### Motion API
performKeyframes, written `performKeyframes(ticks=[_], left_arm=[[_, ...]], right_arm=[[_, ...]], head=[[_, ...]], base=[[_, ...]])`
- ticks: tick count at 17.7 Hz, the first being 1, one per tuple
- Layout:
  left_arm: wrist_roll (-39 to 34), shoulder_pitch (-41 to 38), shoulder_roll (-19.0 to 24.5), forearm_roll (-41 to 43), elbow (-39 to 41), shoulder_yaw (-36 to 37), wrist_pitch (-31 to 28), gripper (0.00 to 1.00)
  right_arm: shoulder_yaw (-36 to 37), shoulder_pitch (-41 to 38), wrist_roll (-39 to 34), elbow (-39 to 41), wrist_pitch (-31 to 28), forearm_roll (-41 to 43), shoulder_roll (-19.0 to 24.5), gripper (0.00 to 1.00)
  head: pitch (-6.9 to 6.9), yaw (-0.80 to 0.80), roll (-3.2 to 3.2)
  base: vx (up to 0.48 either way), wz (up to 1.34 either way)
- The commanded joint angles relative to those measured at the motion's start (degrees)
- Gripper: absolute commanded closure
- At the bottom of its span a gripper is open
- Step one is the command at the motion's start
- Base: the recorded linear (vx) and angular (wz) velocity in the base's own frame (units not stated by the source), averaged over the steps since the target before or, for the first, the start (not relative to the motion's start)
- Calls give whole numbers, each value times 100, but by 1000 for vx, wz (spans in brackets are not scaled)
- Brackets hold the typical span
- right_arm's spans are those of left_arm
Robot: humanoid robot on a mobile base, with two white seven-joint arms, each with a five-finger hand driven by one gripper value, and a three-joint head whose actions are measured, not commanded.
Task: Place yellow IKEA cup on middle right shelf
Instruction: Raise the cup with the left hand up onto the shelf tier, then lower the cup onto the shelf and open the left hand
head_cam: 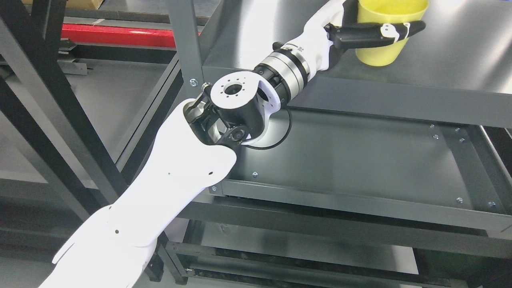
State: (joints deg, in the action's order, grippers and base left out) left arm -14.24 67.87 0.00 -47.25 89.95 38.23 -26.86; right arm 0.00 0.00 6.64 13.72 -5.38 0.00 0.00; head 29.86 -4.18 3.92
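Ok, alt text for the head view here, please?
The robot's left hand grips a yellow cup standing upright on a dark grey metal shelf, black fingers wrapped across its side. The white arm reaches up from the lower left, above another shelf below.

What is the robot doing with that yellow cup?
The robot's left hand is wrapped around a yellow cup, with a dark finger across its front. The cup stands upright on the upper grey shelf, or just above it; I cannot tell if it touches. The long white arm reaches up from the bottom left. The shelf below has nothing on it in view. The hand has not let go yet, and the other arm is out of sight.
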Motion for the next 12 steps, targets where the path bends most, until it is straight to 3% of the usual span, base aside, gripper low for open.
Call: performKeyframes(ticks=[1,4,6,12], left_arm=[[9,59,100,488,-452,255,-65,29],[9,59,100,654,-452,255,-56,16],[18,51,100,822,-425,255,-38,1],[18,7,100,972,-197,106,585,1]], right_arm=[[-97,-79,4,-1,2,141,-100,1],[-97,-79,4,-1,2,141,-100,1],[-97,-79,4,-1,2,141,-100,1],[-97,-79,4,-1,2,141,-100,1]], head=[[0,0,0],[0,0,0],[0,0,0],[0,0,0]], base=[[0,0],[0,0],[0,0],[0,0]])
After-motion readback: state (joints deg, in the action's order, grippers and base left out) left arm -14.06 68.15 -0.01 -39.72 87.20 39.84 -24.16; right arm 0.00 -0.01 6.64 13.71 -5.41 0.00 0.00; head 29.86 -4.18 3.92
